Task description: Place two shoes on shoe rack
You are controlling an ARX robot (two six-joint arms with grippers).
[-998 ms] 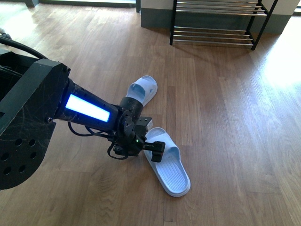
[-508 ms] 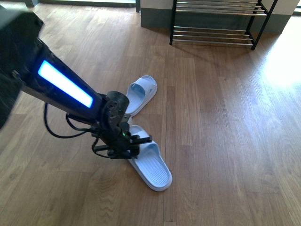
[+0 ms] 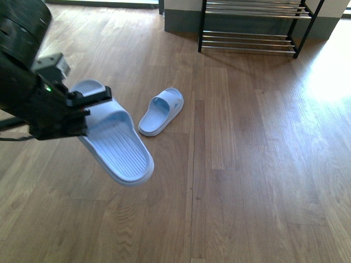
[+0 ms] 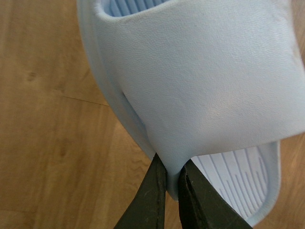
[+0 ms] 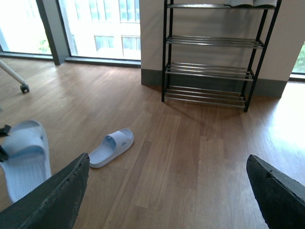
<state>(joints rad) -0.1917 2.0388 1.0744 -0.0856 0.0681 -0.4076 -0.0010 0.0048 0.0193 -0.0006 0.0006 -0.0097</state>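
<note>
Two slides: pale blue plastic, one held and one loose.
Held slide (image 3: 118, 145): hung clear of the floor (image 3: 247, 164), left of centre in the front view, footbed tilted toward the camera.
Hold: left gripper (image 4: 170, 176) clamped on the thin edge of the strap (image 4: 205, 71).
Handling: judged light and bendy, apt to swing or slip; a deeper bite across the strap looked safer.
Loose slide (image 3: 162, 111): lay flat near frame centre.
Shoe rack (image 3: 249, 38): stood upper right, well apart.
Right gripper (image 5: 167, 156): spread wide, empty.

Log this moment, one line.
left gripper: shut on held slide, off floor | right gripper: open | second slide: on floor | shoe rack: beyond
</note>
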